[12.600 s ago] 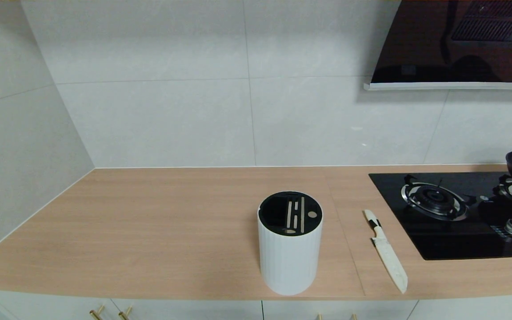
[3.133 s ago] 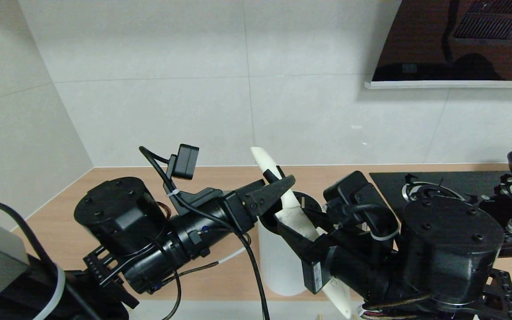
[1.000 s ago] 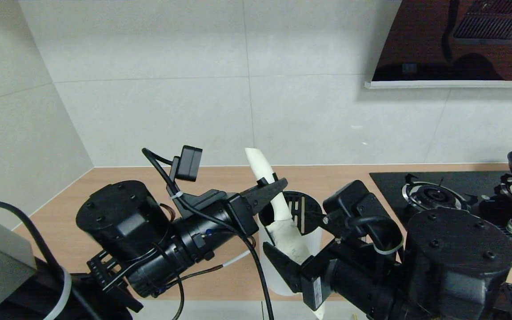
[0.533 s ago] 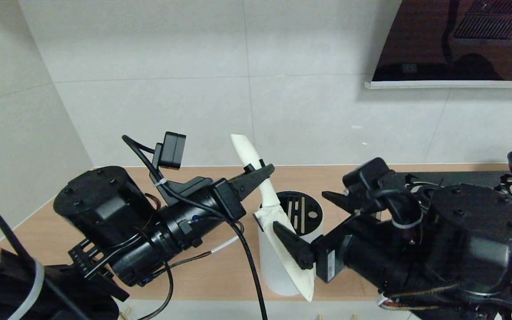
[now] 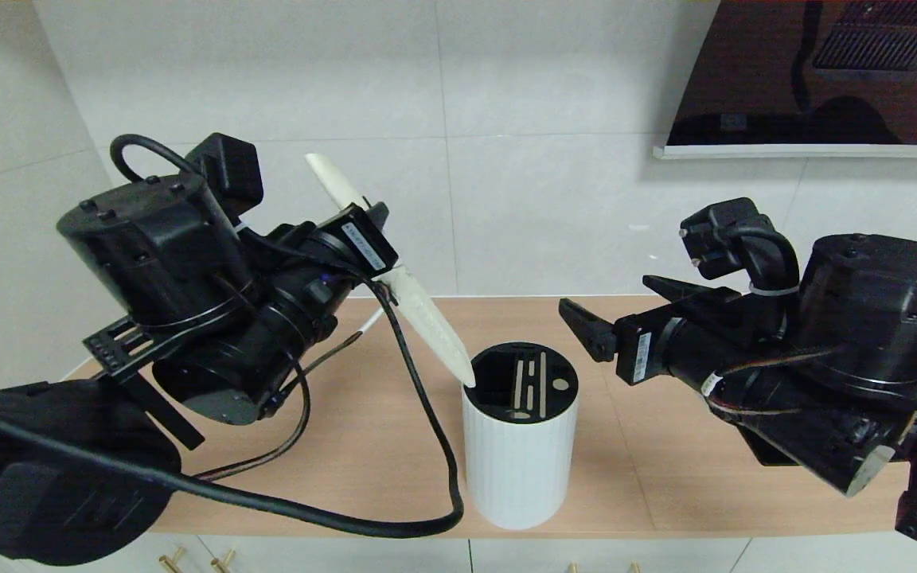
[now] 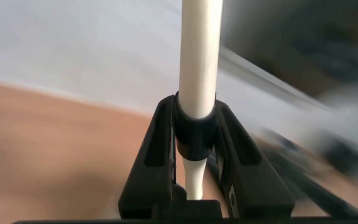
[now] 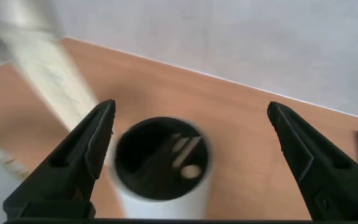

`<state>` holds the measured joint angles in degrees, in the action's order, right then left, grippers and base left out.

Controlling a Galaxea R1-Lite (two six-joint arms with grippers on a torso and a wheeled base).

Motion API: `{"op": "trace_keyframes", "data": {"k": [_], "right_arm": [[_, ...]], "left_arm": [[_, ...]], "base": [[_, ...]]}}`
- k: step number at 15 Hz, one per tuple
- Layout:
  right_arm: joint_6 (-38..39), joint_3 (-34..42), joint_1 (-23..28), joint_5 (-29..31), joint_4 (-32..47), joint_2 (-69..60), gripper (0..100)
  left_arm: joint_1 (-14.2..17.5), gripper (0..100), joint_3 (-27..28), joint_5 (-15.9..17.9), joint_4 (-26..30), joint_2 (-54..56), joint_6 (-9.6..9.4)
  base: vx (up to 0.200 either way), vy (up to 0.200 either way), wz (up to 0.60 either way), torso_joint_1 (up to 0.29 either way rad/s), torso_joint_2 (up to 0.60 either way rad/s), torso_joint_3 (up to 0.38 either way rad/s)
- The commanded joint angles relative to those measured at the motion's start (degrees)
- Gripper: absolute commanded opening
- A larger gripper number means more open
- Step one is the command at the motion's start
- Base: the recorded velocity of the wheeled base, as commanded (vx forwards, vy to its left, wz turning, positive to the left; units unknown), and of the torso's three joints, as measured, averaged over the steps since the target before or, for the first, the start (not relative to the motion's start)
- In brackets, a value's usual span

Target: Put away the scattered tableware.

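A white knife [image 5: 419, 306] with a black collar hangs slanted in my left gripper [image 5: 375, 231], which is shut on it near the collar, handle up and to the left. The blade tip touches or hovers at the left rim of the white cylindrical knife holder [image 5: 518, 461], over its slotted black top. In the left wrist view the knife's handle [image 6: 199, 56] rises from between the left gripper [image 6: 194, 121]. My right gripper [image 5: 614, 298] stands open above and to the right of the holder, holding nothing. In the right wrist view the right gripper [image 7: 194, 155] frames the holder [image 7: 160, 165] and the blade [image 7: 48, 68].
The holder stands near the front edge of the wooden countertop [image 5: 331, 446], with tiled wall behind. A dark range hood [image 5: 825, 72] hangs at the upper right. Bare counter lies left of the holder.
My left gripper has raised the knife up and to the left, so the blade tip now sits at the holder's rim. My right gripper has drawn back up and to the right, away from the blade.
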<state>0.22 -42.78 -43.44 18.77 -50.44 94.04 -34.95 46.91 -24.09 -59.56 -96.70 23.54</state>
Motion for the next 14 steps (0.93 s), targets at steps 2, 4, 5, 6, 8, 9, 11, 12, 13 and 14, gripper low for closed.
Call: {"op": "trace_keyframes", "data": {"k": [2,4,5,6,8,9,11,12,13,14], "right_arm": [[0.04,-0.64,1.60,0.04,0.26,0.80,100],[-0.04,-0.47,1.60,0.12,0.26,0.71,100],[-0.04,-0.47,1.60,0.21,0.26,0.62,100],[-0.04,-0.47,1.60,0.47,0.26,0.53,100],[-0.13,-0.47,1.60,0.91,0.26,0.36,100],[-0.13,-0.47,1.60,1.00,0.26,0.44,100],[-0.13,-0.29,1.60,1.00,0.26,0.80,100],[-0.13,-0.38,1.60,1.00,0.26,0.88,100],[-0.13,-0.29,1.60,1.00,0.26,0.88,100],[-0.13,-0.29,1.60,1.00,0.26,0.88,100]], "left_arm": [[-2.40,0,0.38,-7.20,-3.72,1.25,-5.00],[-2.58,0,-1.03,-7.11,-9.43,-0.42,-11.59],[-2.75,0,-1.12,-7.11,-12.16,-2.44,-15.01],[-3.46,0,-1.29,-7.11,-15.23,-4.29,-18.27],[-5.13,0,-1.47,-6.41,-22.18,-8.33,-22.92],[-6.01,0,-1.65,-6.41,-23.84,-9.74,-23.01],[-7.15,0,-4.19,-6.23,-26.13,-11.32,-23.01],[-7.68,0,-4.11,-6.15,-26.39,-11.32,-22.92],[-7.76,0,-3.67,-6.15,-26.66,-11.06,-23.01],[-7.85,0,-3.14,-6.15,-27.71,-10.97,-22.92]], "base": [[0.000,0.000,0.00,0.000,0.00,0.000],[0.000,0.000,0.00,0.000,0.00,0.000],[0.000,0.000,0.00,0.000,0.00,0.000],[0.000,0.000,0.00,0.000,0.00,0.000],[0.000,0.000,0.00,0.000,0.00,0.000],[0.000,0.000,0.00,0.000,0.00,0.000],[0.000,0.000,0.00,0.000,0.00,0.000],[0.000,0.000,0.00,0.000,0.00,0.000],[0.000,0.000,0.00,0.000,0.00,0.000],[0.000,0.000,0.00,0.000,0.00,0.000]]}}
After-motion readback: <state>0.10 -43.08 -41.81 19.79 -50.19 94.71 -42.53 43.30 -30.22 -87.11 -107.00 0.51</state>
